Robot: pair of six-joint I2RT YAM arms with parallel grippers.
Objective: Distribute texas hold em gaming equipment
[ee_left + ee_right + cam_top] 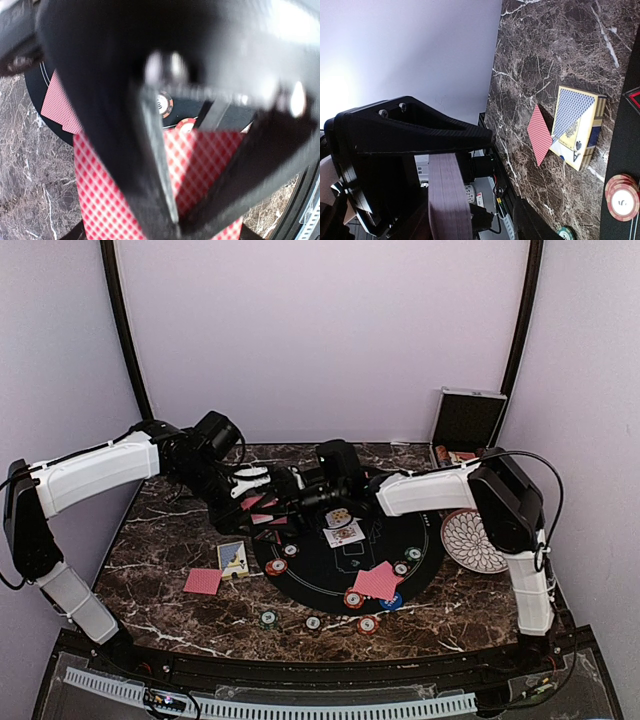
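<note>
Dark marble table (170, 540) carries a round black mat (320, 570), and both arms meet above the far left edge of this mat. The left gripper (175, 225) is part open around a deck (205, 165) of red-backed cards, held off the table; in the left wrist view the red backs face the camera and the far edge lies straight across, towards the mat. The right gripper (300, 488) is just beside it, and its own camera sees the deck from the side, as a thick stack that runs down to the bottom edge. Its jaws are partly apart at this stack, but I cannot tell if they grip it. One card (203, 581) lies face down on the marble left of the mat, long axis about left to right, one corner at a blue box (233, 558). Two face-up cards (342, 528) lie on the mat, and chips (353, 598) lie along its near edge
</note>
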